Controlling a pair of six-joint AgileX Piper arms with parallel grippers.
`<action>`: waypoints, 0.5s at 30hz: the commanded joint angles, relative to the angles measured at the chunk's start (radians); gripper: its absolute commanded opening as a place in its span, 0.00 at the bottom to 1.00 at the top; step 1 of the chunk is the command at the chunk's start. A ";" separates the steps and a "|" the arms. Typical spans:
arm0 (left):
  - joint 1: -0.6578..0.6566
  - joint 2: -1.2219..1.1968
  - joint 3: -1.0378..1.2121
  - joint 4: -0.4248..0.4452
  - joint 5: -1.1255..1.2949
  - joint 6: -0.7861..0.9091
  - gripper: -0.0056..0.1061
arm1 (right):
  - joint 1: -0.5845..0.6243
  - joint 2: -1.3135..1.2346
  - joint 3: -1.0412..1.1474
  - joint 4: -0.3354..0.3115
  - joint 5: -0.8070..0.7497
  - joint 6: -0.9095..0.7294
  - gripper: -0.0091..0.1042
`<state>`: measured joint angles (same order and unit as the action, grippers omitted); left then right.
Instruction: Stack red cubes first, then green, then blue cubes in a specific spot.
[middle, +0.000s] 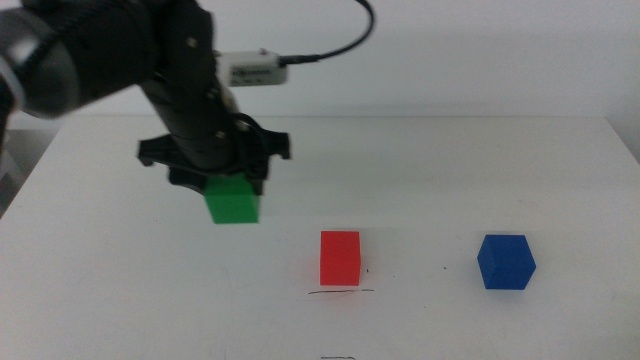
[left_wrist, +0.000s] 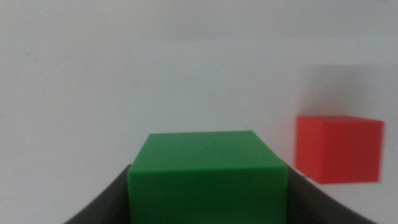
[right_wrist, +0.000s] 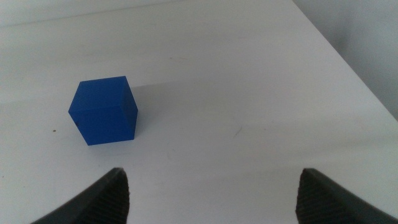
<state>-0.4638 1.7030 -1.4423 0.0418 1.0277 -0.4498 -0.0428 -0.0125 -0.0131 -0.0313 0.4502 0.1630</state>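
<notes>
Left gripper (middle: 232, 188) pinches the green cube (middle: 233, 200) over the plain white surface (middle: 120, 290), left of the red cube (middle: 340, 258), which sits just behind a thin pen line (middle: 340, 292). Right gripper (right_wrist: 211, 193) hangs spread wide near the blue cube (right_wrist: 103, 110), a matte block standing at the right.

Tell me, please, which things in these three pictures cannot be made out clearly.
- Middle view: the left hand covers the top of the green cube.
- Middle view: the right hand is out of frame.
- Left wrist view: the green cube hides most of both jaws; the red cube is blurred.
- Right wrist view: the picture's edge cuts off the right hand, near the blue cube.
</notes>
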 joint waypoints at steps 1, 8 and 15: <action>-0.055 -0.046 -0.021 0.025 -0.021 -0.080 0.04 | 0.002 -0.015 -0.028 -0.015 -0.077 -0.005 0.77; -0.183 0.024 -0.108 0.019 -0.023 -0.160 0.04 | 0.002 -0.015 -0.028 -0.015 -0.077 -0.005 0.77; -0.243 0.164 -0.301 0.014 0.076 -0.214 0.04 | 0.002 -0.015 -0.028 -0.015 -0.077 -0.005 0.77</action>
<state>-0.6927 1.8946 -1.6787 0.0561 1.0967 -0.6348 -0.0428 -0.0125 -0.0131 -0.0313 0.4502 0.1630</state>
